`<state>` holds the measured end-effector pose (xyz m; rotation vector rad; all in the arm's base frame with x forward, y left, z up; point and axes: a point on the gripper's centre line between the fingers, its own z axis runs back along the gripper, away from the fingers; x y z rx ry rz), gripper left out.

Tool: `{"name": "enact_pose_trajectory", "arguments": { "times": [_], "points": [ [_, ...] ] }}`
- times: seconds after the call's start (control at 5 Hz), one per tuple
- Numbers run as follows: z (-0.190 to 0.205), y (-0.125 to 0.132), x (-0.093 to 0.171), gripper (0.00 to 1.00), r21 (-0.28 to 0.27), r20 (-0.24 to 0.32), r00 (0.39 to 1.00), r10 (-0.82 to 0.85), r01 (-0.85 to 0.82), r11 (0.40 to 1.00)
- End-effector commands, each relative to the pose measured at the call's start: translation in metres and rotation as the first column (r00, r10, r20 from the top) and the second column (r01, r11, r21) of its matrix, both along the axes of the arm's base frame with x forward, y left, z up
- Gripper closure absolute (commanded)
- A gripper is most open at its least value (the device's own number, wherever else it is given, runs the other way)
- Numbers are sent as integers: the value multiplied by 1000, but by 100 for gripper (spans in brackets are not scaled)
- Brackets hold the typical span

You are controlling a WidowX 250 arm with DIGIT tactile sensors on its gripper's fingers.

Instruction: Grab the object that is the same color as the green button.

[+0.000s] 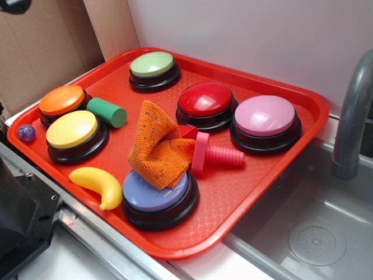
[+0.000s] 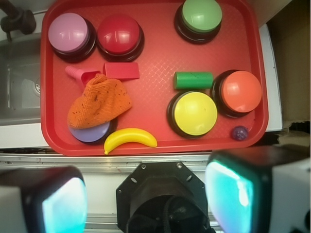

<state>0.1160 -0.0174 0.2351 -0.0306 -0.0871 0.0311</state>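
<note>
Wrist view shows your jaws wide, seemingly empty; drop them across the green cylinder [image 2: 194, 80], clear of the yellow button [image 2: 195, 112] beside it.

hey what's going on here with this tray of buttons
A robot arm is looking down over a red tray from above; its gripper is open and holding nothing. Its target, the green cylinder, lies on its side next to the yellow button and the orange button, untouched. The green button it matches sits at the tray's far side. An orange cloth covers part of the purple button.
</note>
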Motion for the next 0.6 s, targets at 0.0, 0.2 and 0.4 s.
{"name": "enact_pose_trajectory", "arguments": {
  "times": [0.0, 0.2, 0.4],
  "points": [
    [0, 0, 0, 0, 0, 0, 1000, 0, 0, 1000],
    [-9, 10, 11, 0, -44, -31, 984, 174, -175, 984],
    [-26, 24, 24, 0, -86, -53, 934, 352, -356, 931]
  ]
}}
